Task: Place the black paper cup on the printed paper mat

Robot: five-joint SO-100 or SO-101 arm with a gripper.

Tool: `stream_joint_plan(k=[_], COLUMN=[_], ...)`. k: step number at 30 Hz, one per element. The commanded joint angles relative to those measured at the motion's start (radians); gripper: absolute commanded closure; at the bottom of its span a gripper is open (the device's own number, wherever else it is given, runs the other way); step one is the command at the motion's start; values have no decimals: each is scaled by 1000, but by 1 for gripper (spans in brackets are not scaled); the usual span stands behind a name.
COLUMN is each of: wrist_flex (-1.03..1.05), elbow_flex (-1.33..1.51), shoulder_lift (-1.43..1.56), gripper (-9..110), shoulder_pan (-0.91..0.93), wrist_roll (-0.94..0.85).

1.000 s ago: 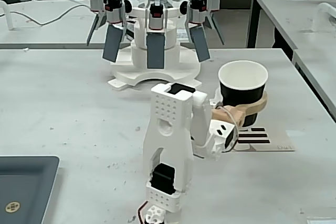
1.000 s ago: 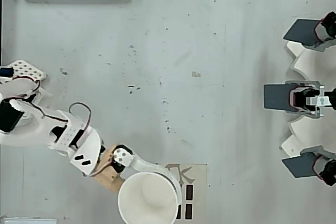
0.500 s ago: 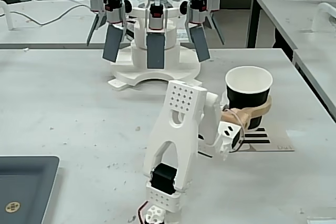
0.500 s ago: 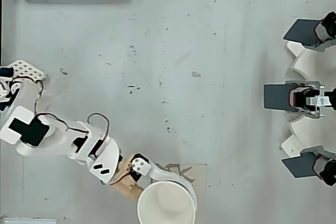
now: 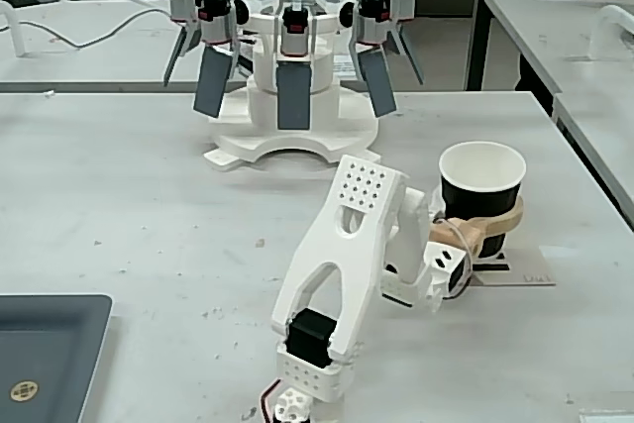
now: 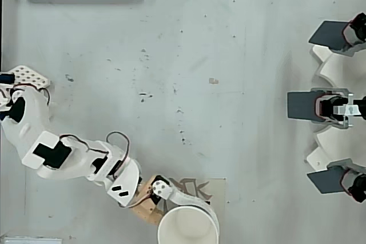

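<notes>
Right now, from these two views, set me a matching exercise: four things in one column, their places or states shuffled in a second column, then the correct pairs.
Things:
1. black paper cup
2. printed paper mat
3. dark grey tray
4. gripper

Places or states:
A. lies flat on the table, partly hidden under the cup
B. stands upright, mouth open and white inside
C. closed around the cup's wall
D. sits at the bottom left corner in the fixed view

Pairs: 1-B, 2-A, 3-D, 4-C
</notes>
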Motion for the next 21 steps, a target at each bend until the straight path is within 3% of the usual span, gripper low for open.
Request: stream_joint_plan(k=[1,14,21], wrist_flex=[3,35,37], elbow_flex=[-66,-114,-110], shoulder_lift=[-2,-67,-48], gripper=[95,93,82], shoulder_pan=[14,12,12], wrist_roll=[11,55,55])
